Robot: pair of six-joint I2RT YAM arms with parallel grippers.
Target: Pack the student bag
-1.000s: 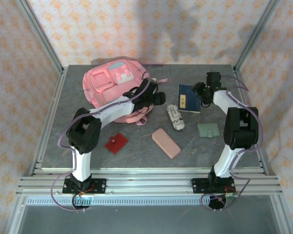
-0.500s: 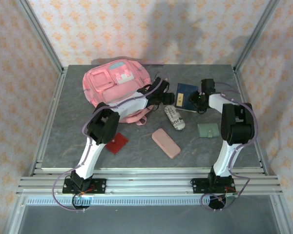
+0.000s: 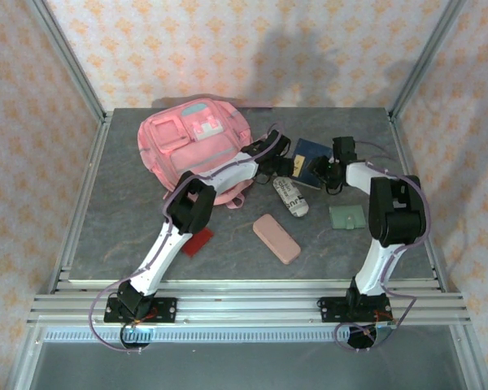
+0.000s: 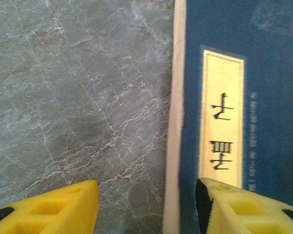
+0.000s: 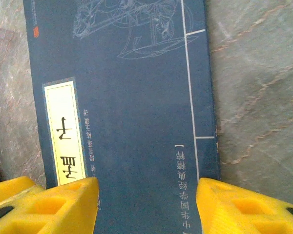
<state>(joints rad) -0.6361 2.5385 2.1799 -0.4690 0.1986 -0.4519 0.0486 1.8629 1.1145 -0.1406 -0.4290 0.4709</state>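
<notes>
Reading the overhead view with 12 o'clock at the far edge of the table (image 3: 122,236), the student bag (image 3: 191,146) is parked around 10 o'clock. It's laid flat with its front pockets up, and whether the main zip is open can't be told from here. The blue book (image 3: 307,151) is laid flat at about 2 o'clock, off the bag's 3 o'clock side, and both arms are bunched over it. The left gripper (image 4: 146,207) is seen with its jaws apart and nothing pinched. One jaw is hung over bare table and the other over the cover, so the book's pale page edge is straddled, probably so that edge can be nipped or tipped up. The right gripper (image 5: 146,204) is spread too, with most of the book's width bracketed between its jaws. No contact can be made out, so it's judged empty. Two grippers being brought in makes sense, since little is offered from above by a thin book lying flat on stone. Packing is judged barely started, with everything else left out on the table: a white printed pouch (image 3: 291,196) at 3 o'clock, a green wallet (image 3: 346,216) at 4, the pink pencil case (image 3: 276,237) at 5, and a red item (image 3: 199,242) at 7, half hidden by the left arm. The likely snag is that the book gets skidded rather than lifted.
</notes>
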